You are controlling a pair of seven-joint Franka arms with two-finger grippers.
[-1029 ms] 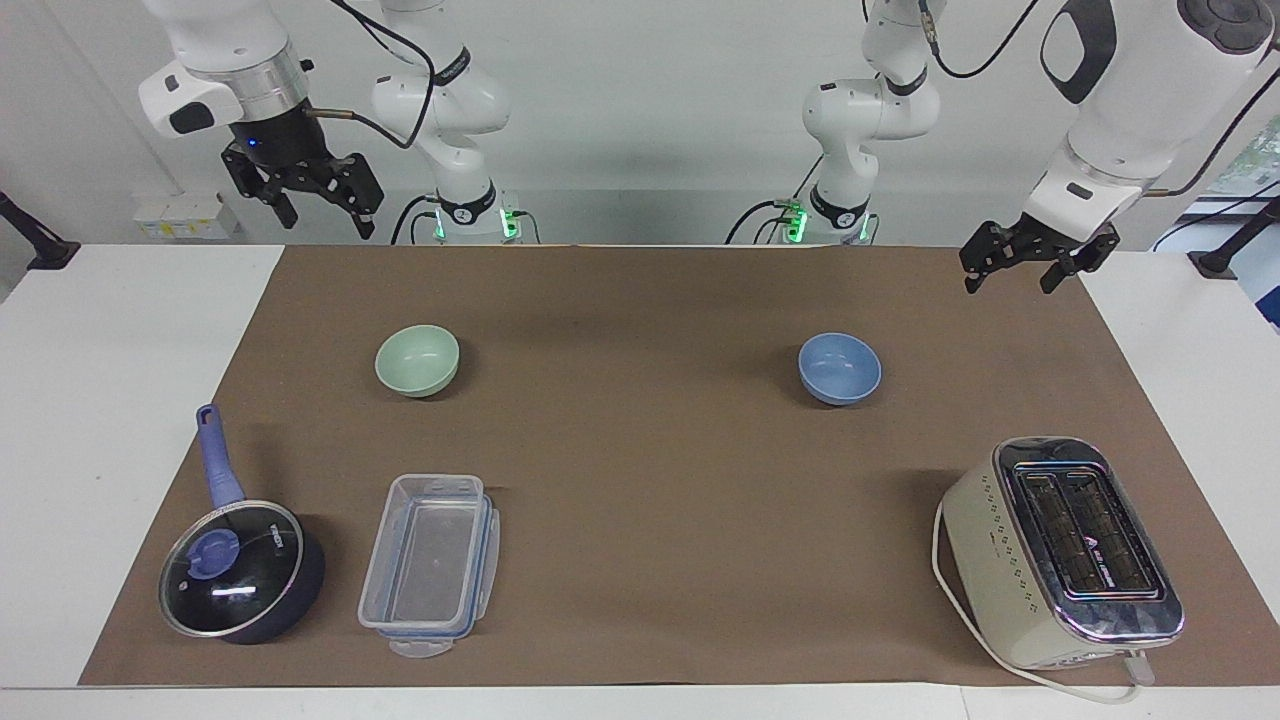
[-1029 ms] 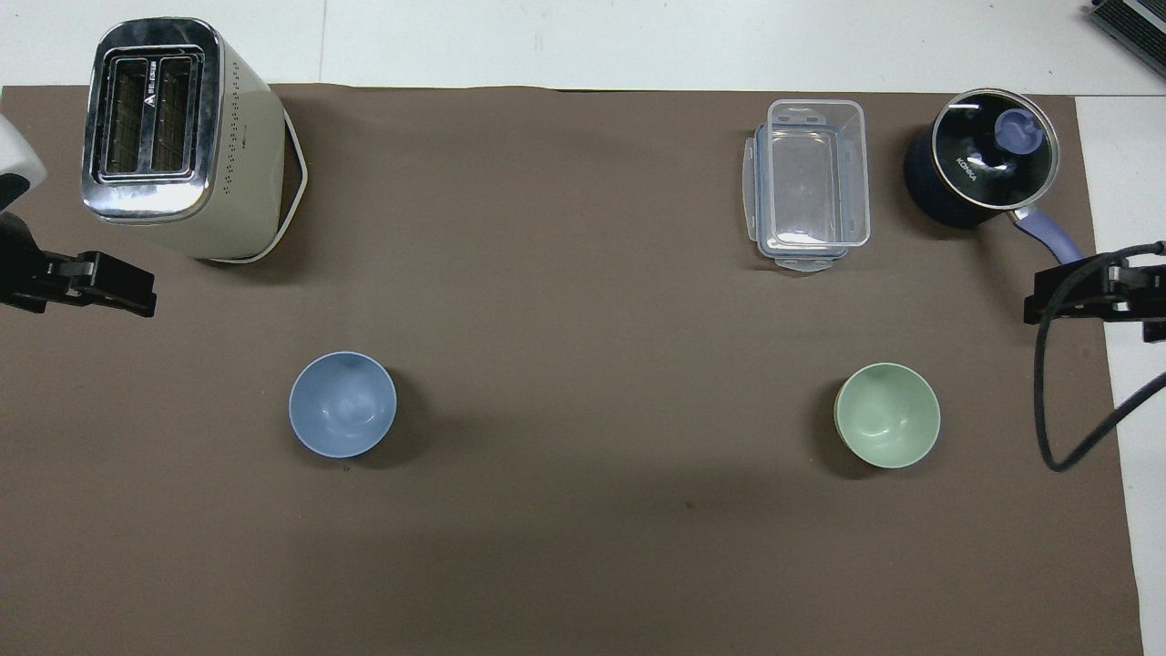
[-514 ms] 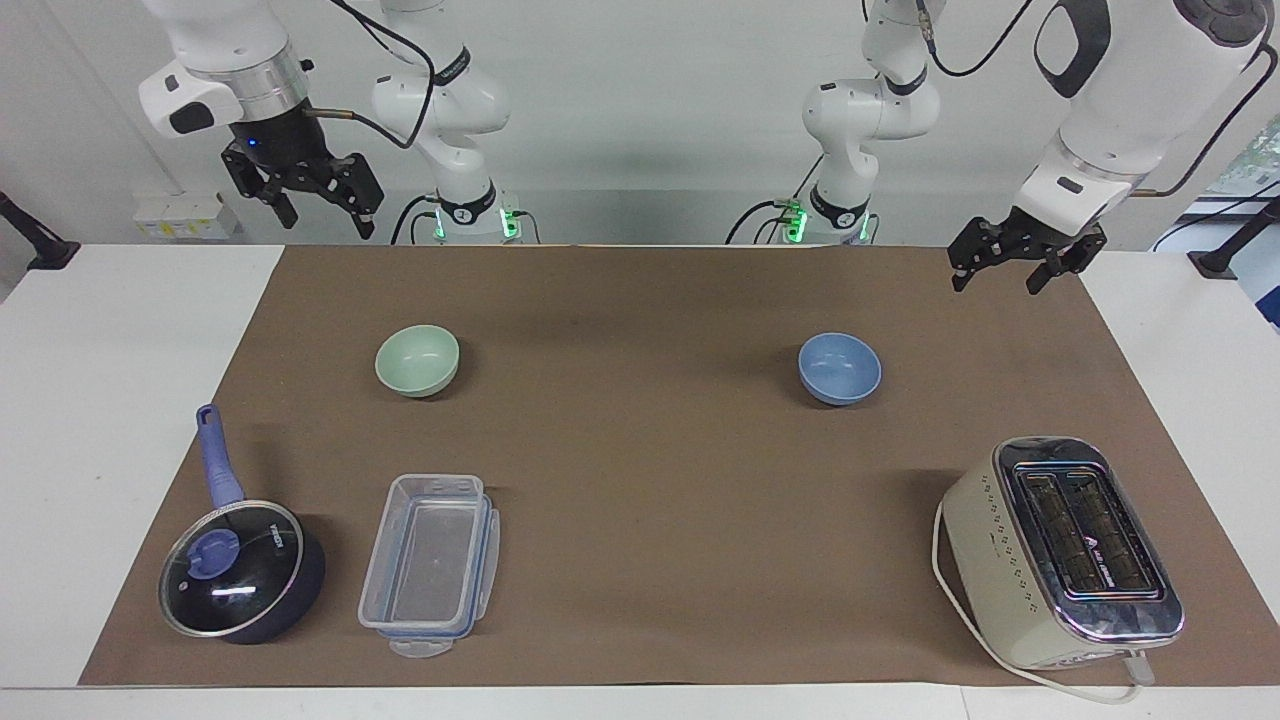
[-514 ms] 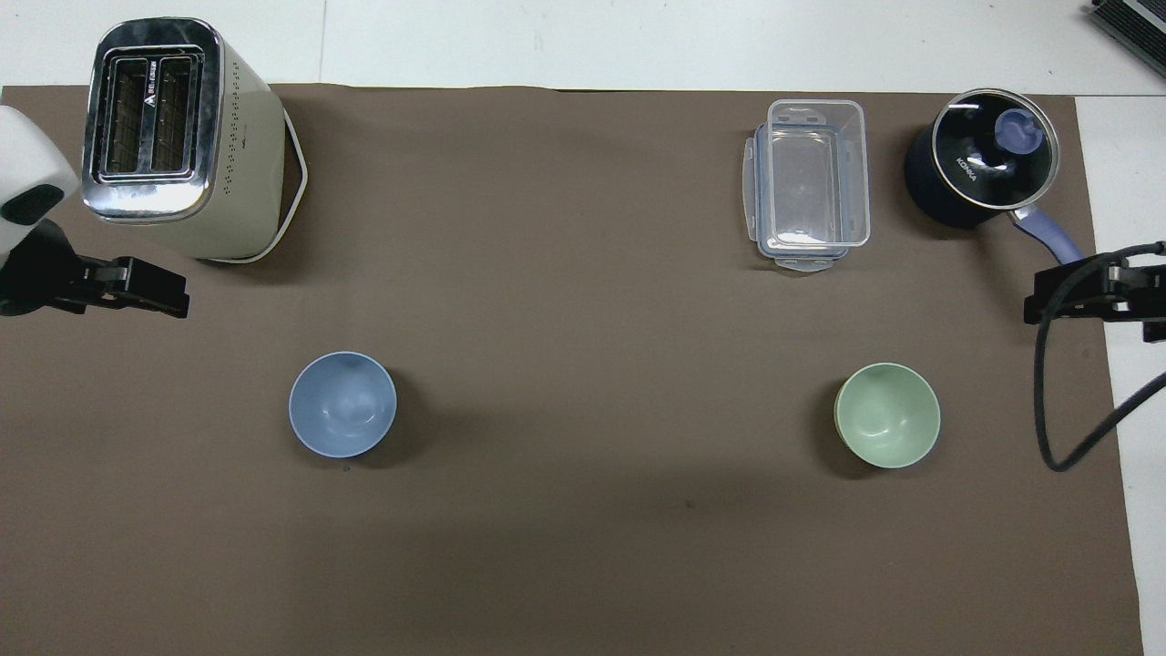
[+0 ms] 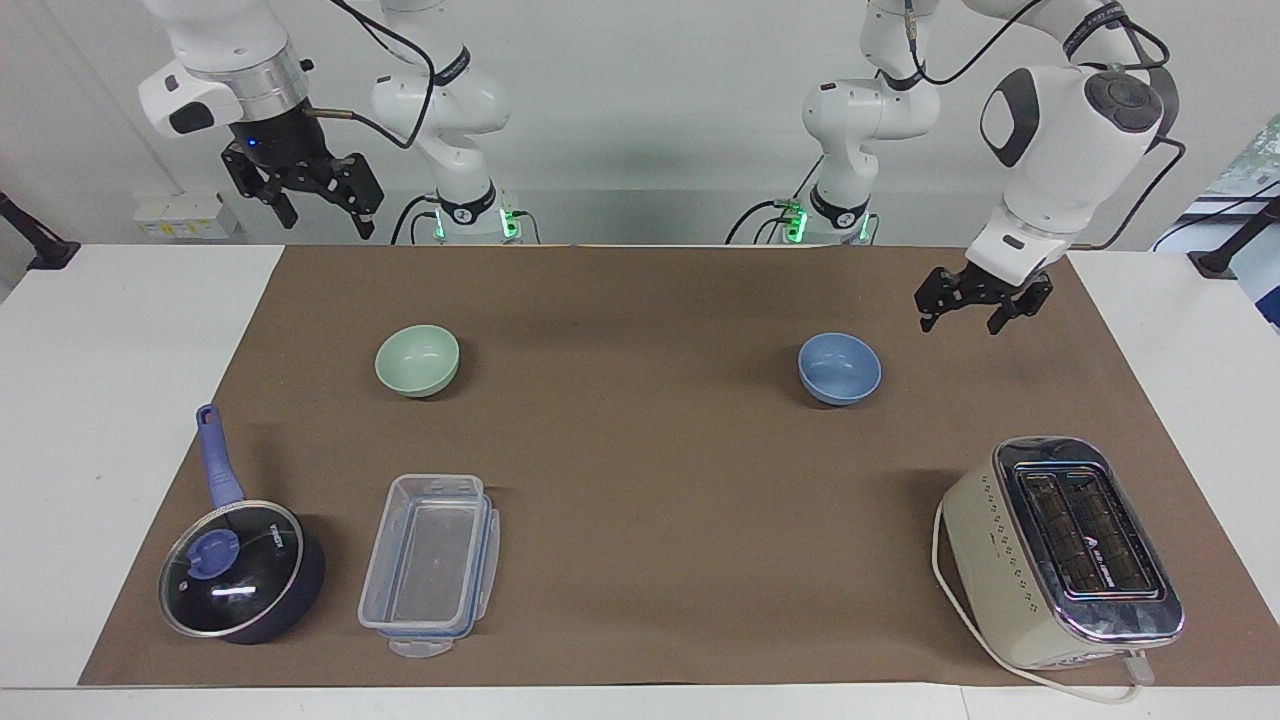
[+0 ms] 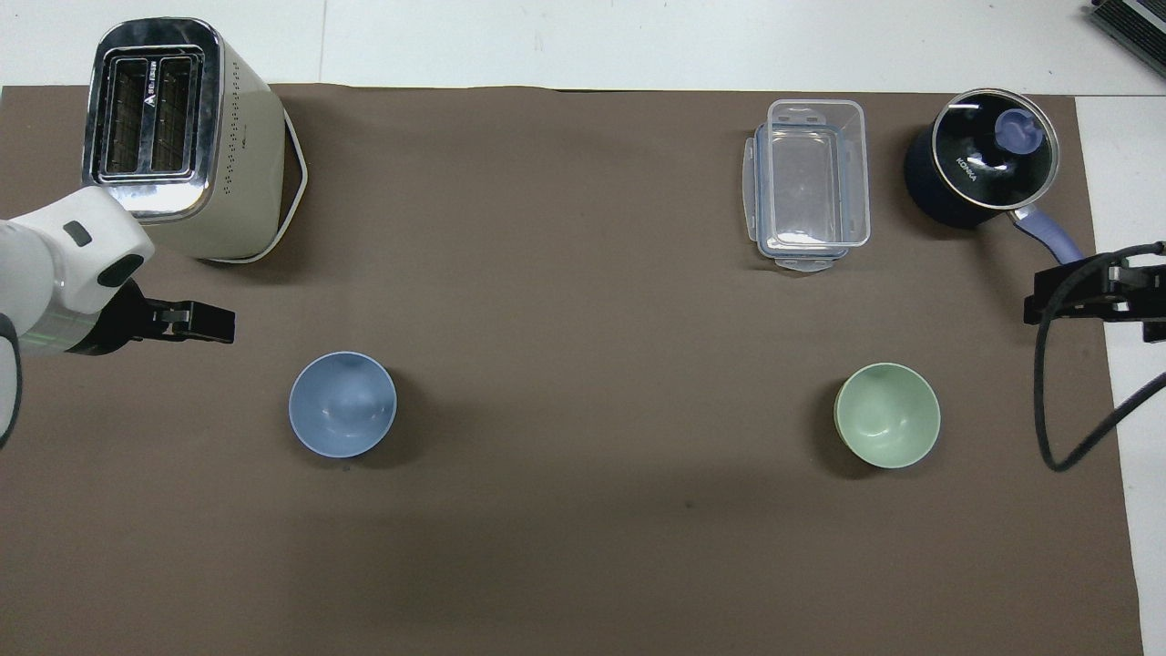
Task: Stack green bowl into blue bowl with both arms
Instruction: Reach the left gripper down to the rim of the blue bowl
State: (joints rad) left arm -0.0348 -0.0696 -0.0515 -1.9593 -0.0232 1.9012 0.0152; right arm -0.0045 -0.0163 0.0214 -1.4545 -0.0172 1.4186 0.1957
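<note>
Change since earlier frames: left gripper (image 5: 966, 321) had come down and in over the brown mat (image 5: 640, 480), closer to the blue bowl (image 5: 839, 368); right gripper (image 5: 318, 218) had not shifted; bowls unmoved.
Left gripper: hung in the air over the mat at the left arm's end of the table, beside the blue bowl and apart from it; fingers spread wide, nothing between them.
Right gripper: waited high over the mat's edge at the right arm's end; fingers splayed wide, empty.
Blue bowl: sat upright on the mat toward the left arm's end, empty, untouched; seen from overhead (image 6: 342, 404).
Green bowl (image 5: 417, 360): sat upright on the mat toward the right arm's end, well apart from the blue bowl, level with it, empty; overhead (image 6: 887, 415).
Toaster (image 5: 1062, 552): stood farther from the robots than the blue bowl, at the left arm's end.
Clear plastic container (image 5: 430, 562): lay farther from the robots than the green bowl.
Lidded saucepan (image 5: 240, 572): stood beside the container, toward the right arm's end, blue handle pointing toward the robots.
</note>
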